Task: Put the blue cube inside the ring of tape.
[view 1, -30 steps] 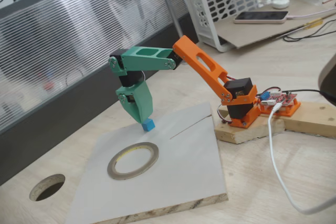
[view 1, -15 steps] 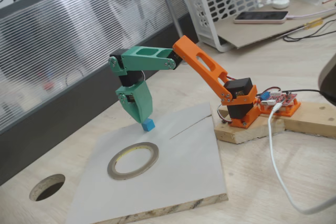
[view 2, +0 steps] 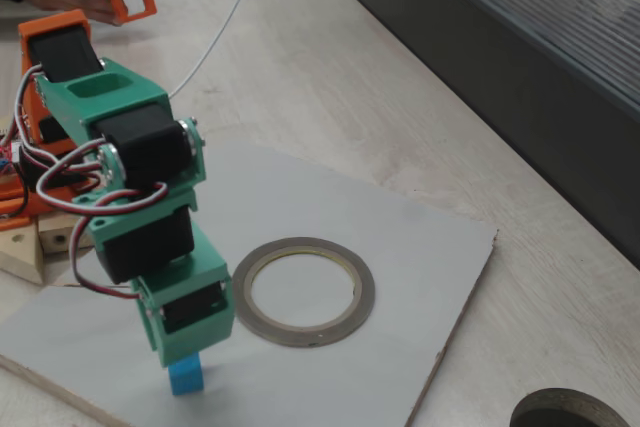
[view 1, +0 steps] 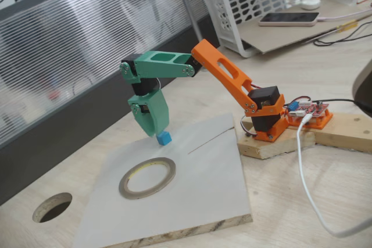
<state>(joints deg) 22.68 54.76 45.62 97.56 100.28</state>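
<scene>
Hand (view 1: 160,132) above blue cube (view 1: 164,138), grip unclear | cube on grey board (view 1: 197,196) | ring of tape (view 1: 147,177) nearby, apart

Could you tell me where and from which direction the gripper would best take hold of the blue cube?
Probably from straight above, pinching two opposite side faces. The blue cube sits flat on the grey board, outside the ring of tape, so its upright faces are free all round. The gripper already hangs right over it, pointing down; whether its jaws have closed on the cube cannot be told.
</scene>
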